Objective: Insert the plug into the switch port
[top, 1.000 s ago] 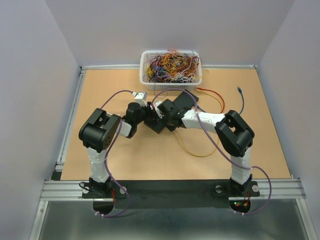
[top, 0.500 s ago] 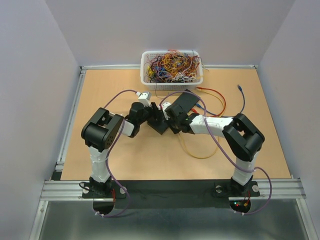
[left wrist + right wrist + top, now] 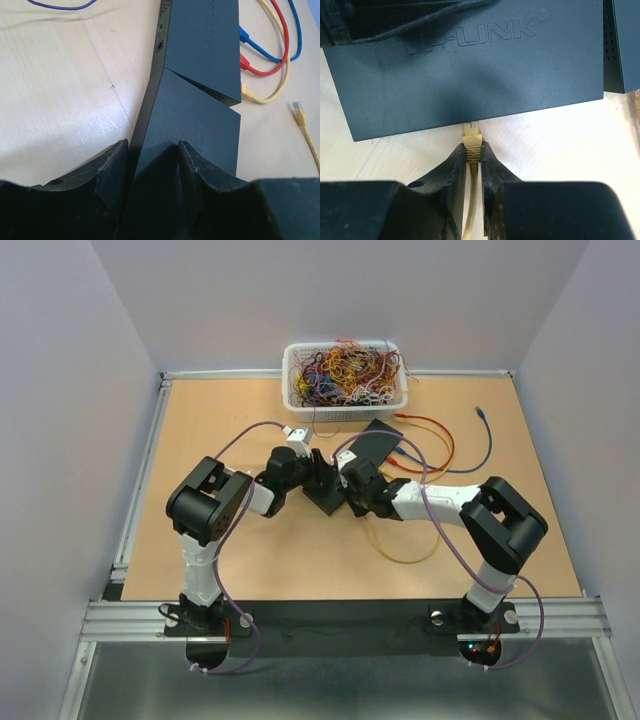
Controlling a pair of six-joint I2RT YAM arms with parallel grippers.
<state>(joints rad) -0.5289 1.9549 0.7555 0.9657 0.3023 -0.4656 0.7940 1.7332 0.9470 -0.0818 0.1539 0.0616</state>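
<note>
Pinching the plug point(image 3: 471, 136) by its yellow boot, my right fingers point(image 3: 452, 170) are clenching on it from both sides, with its tip sticking out ahead of them. I am judging the plug to be light and hard but small and slick, with a latch tab that could snap. The boot just behind the tip is therefore the right place to be holding it. The cable point(image 3: 469, 220) trailing back between the fingers is looking soft and will be giving no push of its own.

The tip is touching, or just entering, the near face of the switch point(image 3: 465, 65). The port is hiding under that edge, so I cannot tell how deep the plug is sitting. My left fingers point(image 3: 112, 162) are grasping the same switch across its body, one on each side, bracing it on the table point(image 3: 60, 75). The switch is looking rigid and smooth-skinned, so I am expecting it to slide if pushed unbraced.

Farther out, a second switch point(image 3: 200, 45) is lying just beside it, with other leads point(image 3: 244, 61) plugged in.
</note>
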